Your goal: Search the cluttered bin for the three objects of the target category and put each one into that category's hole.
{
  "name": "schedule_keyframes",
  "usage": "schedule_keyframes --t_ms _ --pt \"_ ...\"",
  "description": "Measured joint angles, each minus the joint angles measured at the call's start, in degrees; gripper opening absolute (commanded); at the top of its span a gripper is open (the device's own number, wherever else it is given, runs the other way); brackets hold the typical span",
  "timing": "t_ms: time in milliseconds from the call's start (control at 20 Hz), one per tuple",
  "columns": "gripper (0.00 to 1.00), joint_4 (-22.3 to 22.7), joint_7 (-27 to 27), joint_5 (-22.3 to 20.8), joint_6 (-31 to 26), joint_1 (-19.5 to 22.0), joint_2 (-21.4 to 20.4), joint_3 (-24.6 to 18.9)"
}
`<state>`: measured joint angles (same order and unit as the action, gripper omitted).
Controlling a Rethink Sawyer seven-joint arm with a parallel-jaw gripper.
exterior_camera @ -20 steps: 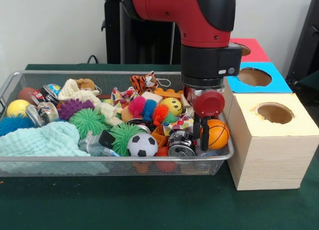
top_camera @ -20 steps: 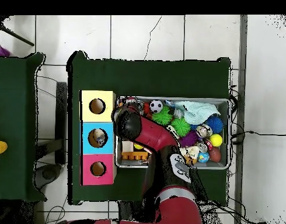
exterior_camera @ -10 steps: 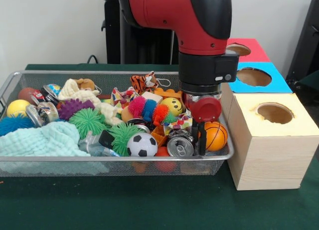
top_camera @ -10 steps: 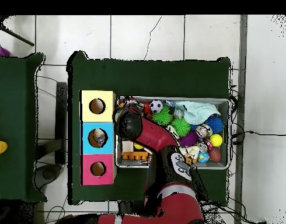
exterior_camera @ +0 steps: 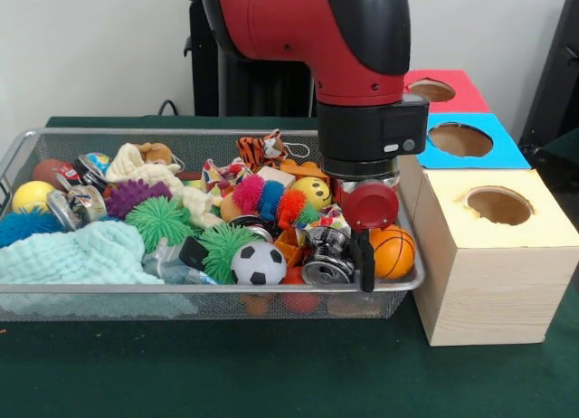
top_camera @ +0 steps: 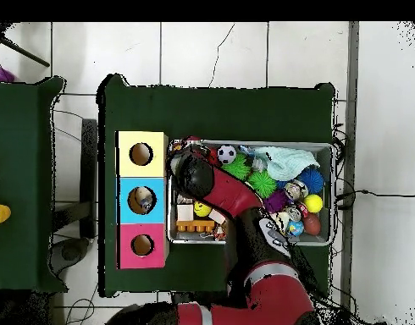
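At lower center-right of the front view, the gripper (exterior_camera: 353, 260) sits low in the wire bin (exterior_camera: 208, 296), its claw clamped on a silver can (exterior_camera: 327, 255), just left of the orange basketball (exterior_camera: 391, 250).

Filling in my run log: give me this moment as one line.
pincer: low in wire bin, at silver can | basketball: beside it | grip: unclear | yellow box: hole empty
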<state>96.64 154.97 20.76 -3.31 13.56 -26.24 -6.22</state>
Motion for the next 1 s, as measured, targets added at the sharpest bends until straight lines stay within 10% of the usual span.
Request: schedule_keyframes --t_ms 1000 --pt "1.00 -1.17 0.00 0.58 3.45 0.69 1.34 -2.03"
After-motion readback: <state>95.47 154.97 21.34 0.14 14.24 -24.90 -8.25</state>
